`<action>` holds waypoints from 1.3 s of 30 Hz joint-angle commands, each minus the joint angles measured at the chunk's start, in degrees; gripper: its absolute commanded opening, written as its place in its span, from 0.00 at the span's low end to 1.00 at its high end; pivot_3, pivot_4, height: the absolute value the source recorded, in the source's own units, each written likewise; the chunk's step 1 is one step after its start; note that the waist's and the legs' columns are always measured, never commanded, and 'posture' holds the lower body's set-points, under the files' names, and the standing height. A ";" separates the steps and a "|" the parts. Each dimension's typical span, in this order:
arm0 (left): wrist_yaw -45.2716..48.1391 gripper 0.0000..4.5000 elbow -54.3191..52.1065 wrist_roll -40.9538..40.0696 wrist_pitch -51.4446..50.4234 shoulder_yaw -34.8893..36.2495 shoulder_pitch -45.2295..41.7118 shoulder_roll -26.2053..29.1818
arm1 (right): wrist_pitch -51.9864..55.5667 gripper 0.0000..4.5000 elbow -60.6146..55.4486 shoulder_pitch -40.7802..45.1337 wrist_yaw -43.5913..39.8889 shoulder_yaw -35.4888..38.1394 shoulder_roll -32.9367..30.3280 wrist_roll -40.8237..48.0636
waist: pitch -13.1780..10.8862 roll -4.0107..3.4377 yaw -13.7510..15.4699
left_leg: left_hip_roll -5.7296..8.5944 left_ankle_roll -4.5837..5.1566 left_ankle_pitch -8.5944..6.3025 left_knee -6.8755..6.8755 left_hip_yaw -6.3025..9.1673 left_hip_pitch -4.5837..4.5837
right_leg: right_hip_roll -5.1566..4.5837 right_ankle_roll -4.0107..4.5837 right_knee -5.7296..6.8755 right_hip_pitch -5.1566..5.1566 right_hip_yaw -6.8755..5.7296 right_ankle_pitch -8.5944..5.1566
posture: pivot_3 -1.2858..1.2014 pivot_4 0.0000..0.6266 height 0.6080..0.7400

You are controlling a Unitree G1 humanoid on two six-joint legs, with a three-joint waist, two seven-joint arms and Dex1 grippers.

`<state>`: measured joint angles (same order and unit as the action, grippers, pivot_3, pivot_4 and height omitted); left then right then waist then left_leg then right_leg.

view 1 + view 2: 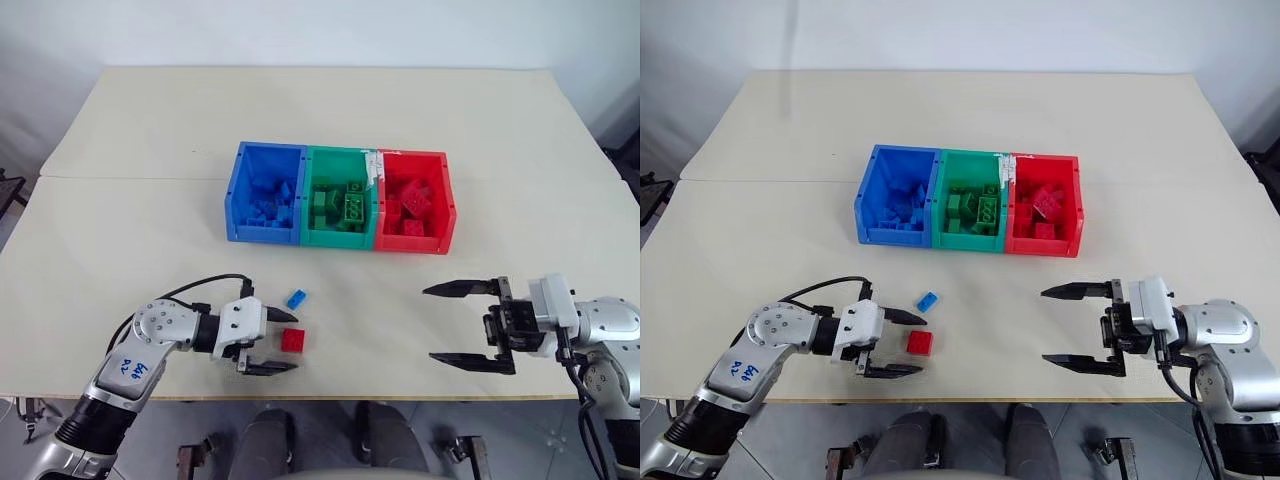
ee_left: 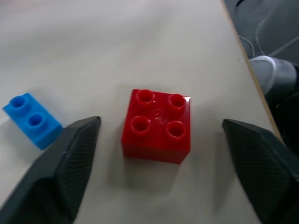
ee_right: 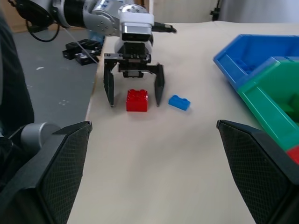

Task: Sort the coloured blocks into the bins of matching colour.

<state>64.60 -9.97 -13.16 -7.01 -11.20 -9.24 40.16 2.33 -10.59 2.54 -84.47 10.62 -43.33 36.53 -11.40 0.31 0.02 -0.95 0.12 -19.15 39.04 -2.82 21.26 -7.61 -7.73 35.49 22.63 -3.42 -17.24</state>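
A red square block (image 1: 293, 340) lies near the table's front edge, left of centre. My left gripper (image 1: 287, 342) is open around it, one finger on each side, with gaps showing in the left wrist view (image 2: 156, 126). A small blue block (image 1: 296, 298) lies just beyond the far finger. At mid-table stand the joined bins: blue (image 1: 236, 190), green (image 1: 309, 170) and red (image 1: 447, 195), each holding several blocks of its own colour. My right gripper (image 1: 429, 324) hovers open and empty at the front right, pointing left.
The table's front edge (image 1: 340, 398) runs just in front of the red block and both grippers. A seam (image 1: 130, 178) crosses the tabletop in line with the back part of the bins. A white scrap (image 1: 374, 165) sits on the rim between the green and red bins.
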 commanded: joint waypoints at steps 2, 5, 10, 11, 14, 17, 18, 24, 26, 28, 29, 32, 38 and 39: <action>-0.09 0.59 -0.25 -0.71 -0.38 0.27 0.56 -0.42 | -1.76 1.00 0.37 -1.13 -0.84 2.80 -0.83 0.50 | 0.00 0.00 0.00 | 0.00 0.00 0.00 0.00 0.00 0.00 | 0.00 0.00 0.00 -0.01 0.00 0.00 | 0.52 0.24 1.00; -0.21 0.36 0.15 -1.70 0.28 1.04 0.27 -1.39 | -2.30 1.00 0.82 -1.40 -0.24 3.49 -0.66 0.52 | 0.00 0.00 0.00 | 0.00 0.00 0.00 0.00 0.01 -0.02 | 0.00 0.00 0.00 -0.03 0.00 0.00 | 0.52 0.24 1.00; -1.87 0.33 -0.43 -6.02 0.74 4.57 -2.82 -5.04 | -1.69 1.00 0.95 -1.71 3.48 6.65 -0.19 1.53 | 0.00 0.00 0.12 | -0.01 0.00 0.00 0.00 0.01 -0.02 | -0.01 0.00 -0.01 -0.03 -0.02 0.00 | 0.52 0.24 1.00; -3.16 0.33 -0.86 -7.57 -0.31 5.53 -4.45 -6.62 | -1.49 1.00 0.86 -1.92 4.55 7.67 -0.08 1.68 | 0.00 0.00 0.30 | -0.01 0.00 0.01 0.02 0.03 -0.01 | -0.02 -0.01 0.00 -0.04 -0.03 0.00 | 0.52 0.24 1.00; -6.31 0.33 -1.02 -9.52 -4.25 5.98 -11.20 -10.50 | -0.60 1.00 0.57 -2.55 8.56 11.17 0.78 2.89 | 0.00 0.00 1.25 | 0.04 0.01 0.03 0.07 0.11 0.01 | -0.06 -0.09 -0.01 -0.11 -0.08 0.05 | 0.52 0.24 1.00; -7.33 0.33 1.90 -8.76 -6.88 4.03 -19.08 -13.58 | -0.14 1.00 0.07 -3.15 13.28 14.48 2.31 3.92 | 0.00 0.00 1.57 | 0.17 0.01 0.05 0.08 0.10 0.00 | -0.02 -0.12 -0.03 -0.15 -0.10 0.07 | 0.52 0.24 1.00; -7.66 0.33 2.89 -8.44 -7.60 3.64 -20.87 -14.36 | -0.18 1.00 -0.10 -3.40 14.14 15.11 2.56 4.02 | 0.00 0.00 1.60 | 0.24 0.01 0.05 0.08 0.10 0.01 | -0.02 -0.12 -0.03 -0.16 -0.10 0.08 | 0.52 0.24 1.00; -9.91 0.33 23.92 -1.24 -1.76 -0.48 -39.38 -24.12 | -2.05 1.00 -0.93 -8.00 18.04 19.60 3.55 2.77 | -0.01 0.02 1.66 | 0.33 0.06 0.10 0.10 -0.28 0.11 | 0.13 -0.18 -0.07 -0.21 -0.19 0.11 | 0.52 0.24 1.00; -12.29 0.33 32.79 1.30 0.80 -0.73 -45.90 -28.01 | -2.25 1.00 -0.85 -9.15 20.71 21.86 4.40 2.98 | -0.03 0.06 1.85 | 0.35 0.08 0.11 0.10 -0.31 0.16 | 0.14 -0.21 -0.15 -0.19 -0.20 0.13 | 0.52 0.24 1.00; -14.79 0.33 41.43 3.50 4.74 -0.38 -51.13 -31.32 | -2.75 1.00 -1.03 -10.76 22.30 23.49 5.00 2.58 | -0.03 0.07 1.84 | 0.36 0.13 0.13 0.09 -0.31 0.24 | 0.14 -0.32 -0.47 -0.18 -0.21 0.19 | 0.52 0.24 1.00; -15.93 0.33 45.66 4.45 6.60 -0.17 -53.34 -32.72 | -2.96 1.00 -1.42 -11.71 22.84 24.08 5.40 2.50 | -0.04 0.07 1.84 | 0.37 0.16 0.11 0.09 -0.33 0.25 | 0.13 -0.34 -0.48 -0.19 -0.20 0.20 | 0.52 0.24 1.00; -17.31 0.33 55.44 6.24 11.98 0.36 -57.87 -35.95 | -3.26 1.00 -3.59 -14.23 24.88 24.82 6.88 2.48 | -0.04 0.07 1.48 | 0.37 0.20 0.09 -0.02 -0.37 0.28 | 0.15 -0.37 -0.53 -0.19 -0.21 0.22 | 0.52 0.24 1.00; -17.88 0.69 65.55 8.77 15.58 1.20 -61.26 -38.25 | -3.33 1.00 -7.64 -16.81 27.69 24.15 8.98 2.46 | -0.05 0.08 1.40 | 0.35 0.22 0.07 -0.05 -0.48 0.30 | 0.15 -0.39 -0.57 -0.11 -0.19 0.23 | 0.52 0.24 1.00; -18.01 0.75 66.10 8.99 16.26 1.42 -61.39 -38.33 | -3.28 1.00 -7.90 -16.88 27.94 24.04 9.02 2.46 | -0.05 0.09 1.45 | 0.34 0.22 0.07 -0.02 -0.47 0.30 | 0.15 -0.39 -0.59 -0.11 -0.19 0.23 | 0.52 0.24 1.00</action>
<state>46.49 56.49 -4.35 7.28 -10.85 -68.82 2.40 -0.04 -16.29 -14.15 -57.28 33.62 -34.63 38.38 -11.45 0.40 1.47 -0.60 0.34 -19.08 39.03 -3.29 21.56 -7.47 -8.12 34.84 22.52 -3.61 -17.01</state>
